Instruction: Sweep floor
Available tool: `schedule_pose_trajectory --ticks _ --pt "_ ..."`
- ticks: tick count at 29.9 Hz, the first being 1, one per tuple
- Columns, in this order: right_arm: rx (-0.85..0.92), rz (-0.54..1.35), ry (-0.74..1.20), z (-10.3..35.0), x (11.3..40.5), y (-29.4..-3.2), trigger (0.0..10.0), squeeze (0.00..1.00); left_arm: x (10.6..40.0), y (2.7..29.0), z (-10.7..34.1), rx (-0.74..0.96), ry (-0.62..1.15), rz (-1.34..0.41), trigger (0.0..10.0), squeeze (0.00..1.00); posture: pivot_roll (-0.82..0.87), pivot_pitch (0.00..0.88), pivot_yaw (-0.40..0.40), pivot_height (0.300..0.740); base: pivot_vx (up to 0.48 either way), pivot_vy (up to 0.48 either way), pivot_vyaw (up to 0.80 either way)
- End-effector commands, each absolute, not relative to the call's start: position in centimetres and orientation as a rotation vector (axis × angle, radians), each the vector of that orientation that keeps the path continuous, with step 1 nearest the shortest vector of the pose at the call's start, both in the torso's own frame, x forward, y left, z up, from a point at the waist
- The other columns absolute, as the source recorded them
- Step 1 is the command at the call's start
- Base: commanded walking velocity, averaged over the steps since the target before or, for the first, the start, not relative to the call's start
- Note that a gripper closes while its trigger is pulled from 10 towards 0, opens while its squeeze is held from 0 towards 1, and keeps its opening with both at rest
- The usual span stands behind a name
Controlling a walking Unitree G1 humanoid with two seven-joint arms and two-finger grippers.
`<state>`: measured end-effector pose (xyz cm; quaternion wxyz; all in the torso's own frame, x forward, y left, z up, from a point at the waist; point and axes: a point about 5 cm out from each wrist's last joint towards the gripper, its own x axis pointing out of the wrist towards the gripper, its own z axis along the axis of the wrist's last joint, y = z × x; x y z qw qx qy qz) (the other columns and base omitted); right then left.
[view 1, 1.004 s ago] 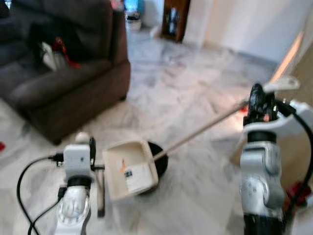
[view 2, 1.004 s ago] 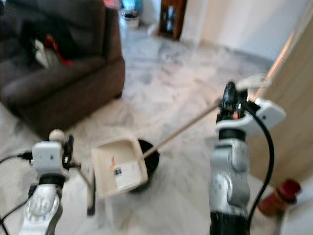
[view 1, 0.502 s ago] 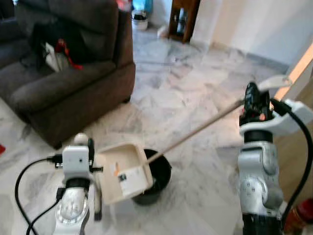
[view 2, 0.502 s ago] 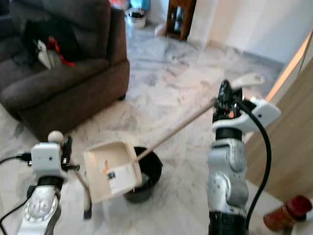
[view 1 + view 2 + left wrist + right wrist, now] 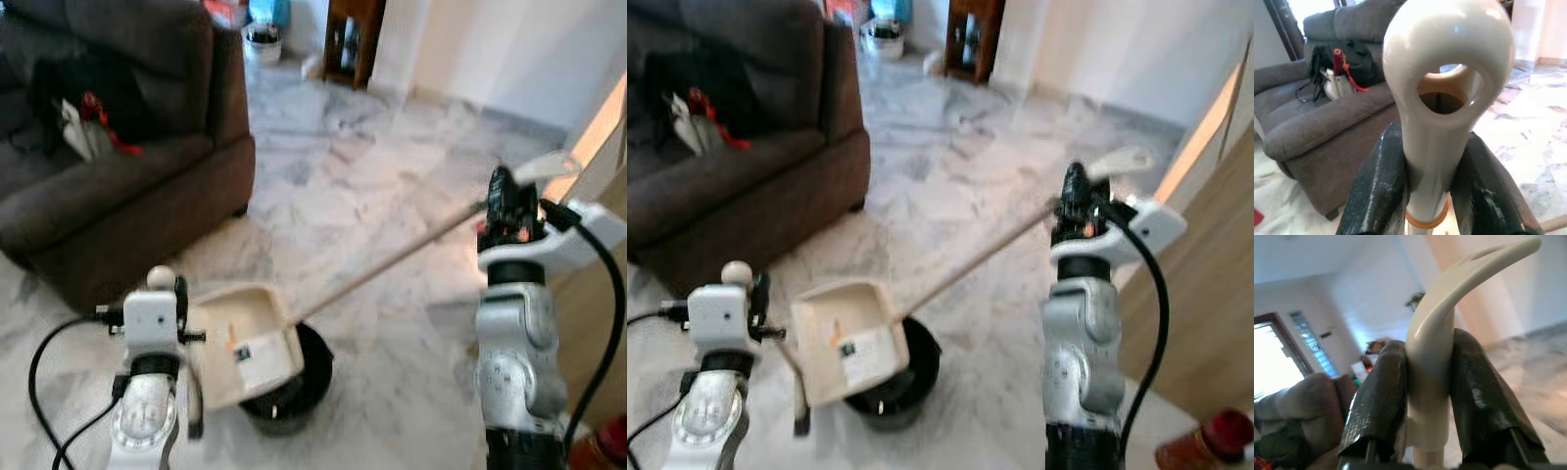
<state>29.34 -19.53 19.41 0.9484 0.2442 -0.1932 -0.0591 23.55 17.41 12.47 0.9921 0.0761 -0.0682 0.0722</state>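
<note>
My left gripper [image 5: 1432, 196] is shut on the cream looped top [image 5: 1444, 73] of the broom's handle. The cream dustpan [image 5: 245, 343], with a label inside, hangs tilted over a round black bin [image 5: 289, 392] on the marble floor. My right gripper [image 5: 1430, 396] is raised at the right and shut on the cream curved top of the dustpan's long handle. From there the dustpan's long wooden pole [image 5: 392, 262] slants down to the left and joins the pan. The broom's head shows below my left gripper, just left of the dustpan.
A dark brown sofa [image 5: 118, 186] with a black bag [image 5: 73, 108] on it stands at the left. A wooden panel [image 5: 1215, 294] rises close on the right, with a red-capped jar [image 5: 1205, 446] at its foot. A dark cabinet [image 5: 351, 39] stands far back.
The camera has swayed, so the whole scene has shifted. More of the black bin shows below the dustpan now. Both grippers keep the same hold.
</note>
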Motion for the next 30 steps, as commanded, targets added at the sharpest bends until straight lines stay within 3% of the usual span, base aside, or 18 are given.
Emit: schedule_pose_trajectory --ticks 1,11,20,30 --pt "0.503 -0.08 -0.46 21.2 29.4 -18.8 10.0 0.0 23.7 17.6 13.7 0.159 -0.202 0.148 10.0 0.0 0.14 0.0 -0.033 0.74 0.315 0.0 0.58" --pt "0.523 -0.057 -0.446 21.1 29.5 -18.5 10.0 0.0 23.7 17.6 13.6 0.153 -0.209 0.147 10.0 0.0 0.14 0.0 -0.033 0.74 0.299 0.0 0.05" --pt "0.528 -0.037 -0.446 21.2 29.5 -18.2 10.0 0.0 23.6 17.6 13.7 0.147 -0.218 0.148 10.0 0.0 0.14 0.0 -0.035 0.74 0.0 0.0 0.0" --pt "0.585 0.171 -0.463 22.0 29.4 -15.7 10.0 0.0 23.6 17.5 13.9 0.144 -0.225 0.143 10.0 0.0 0.14 0.0 -0.035 0.74 0.0 0.0 0.0"
